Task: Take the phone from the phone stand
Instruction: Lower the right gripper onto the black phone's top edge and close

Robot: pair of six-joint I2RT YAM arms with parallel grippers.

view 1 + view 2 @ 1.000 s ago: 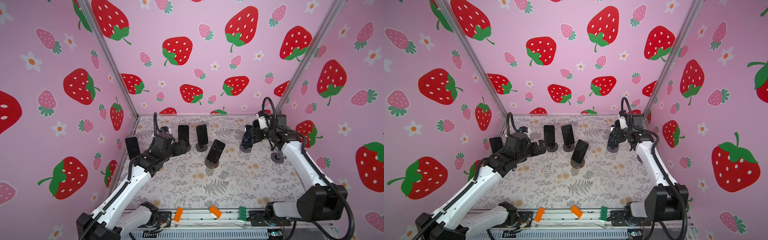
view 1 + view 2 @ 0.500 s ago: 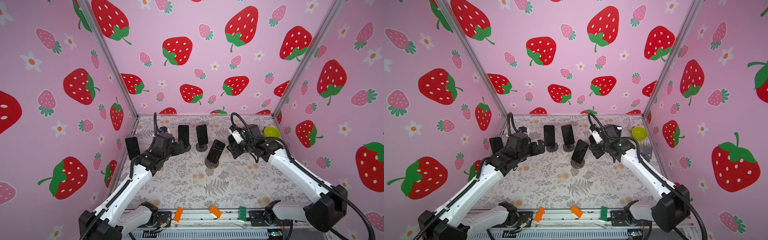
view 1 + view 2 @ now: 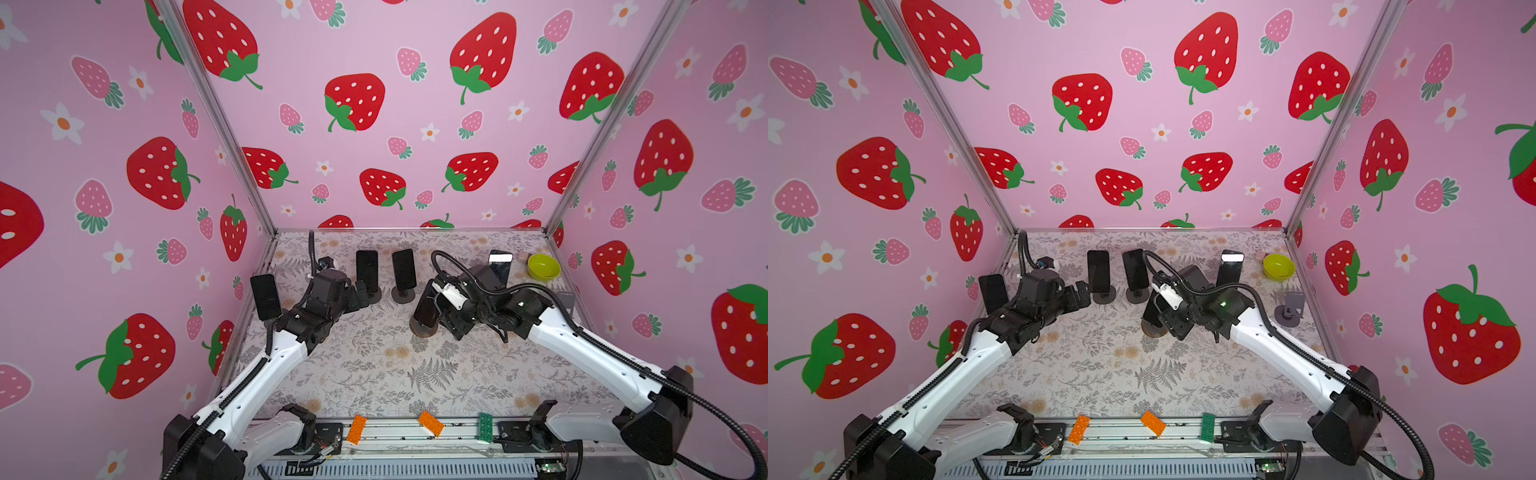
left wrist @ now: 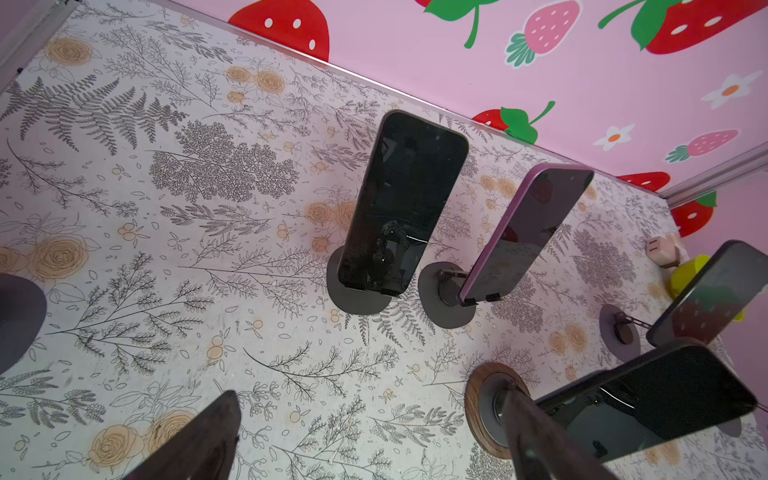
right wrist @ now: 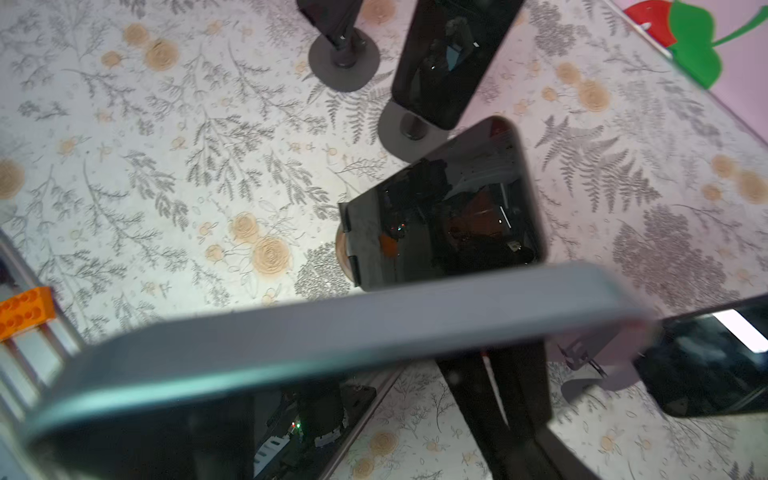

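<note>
My right gripper (image 5: pixel 353 370) is shut on a phone (image 5: pixel 332 328), whose grey edge crosses the right wrist view. In both top views this gripper (image 3: pixel 441 311) (image 3: pixel 1168 318) hangs beside a black phone (image 3: pixel 426 309) leaning on a wood-based stand (image 3: pixel 424 331). An empty grey phone stand (image 3: pixel 1290 308) stands by the right wall. My left gripper (image 3: pixel 360 293) (image 4: pixel 370 436) is open and holds nothing, just in front of another black phone (image 3: pixel 368 269) on its stand (image 4: pixel 357 297).
More phones on stands: one by the left wall (image 3: pixel 266 297), a purple-edged one (image 4: pixel 528 232) at the back middle, one with a bright light reflected in its dark screen (image 3: pixel 499 266) at the back right. A green bowl (image 3: pixel 543 266) sits in the back right corner. Toy bricks (image 3: pixel 356 430) lie on the front rail.
The right arm swung left from the far right stand to the middle, carrying the phone and leaving that stand empty. The left arm barely moved.
</note>
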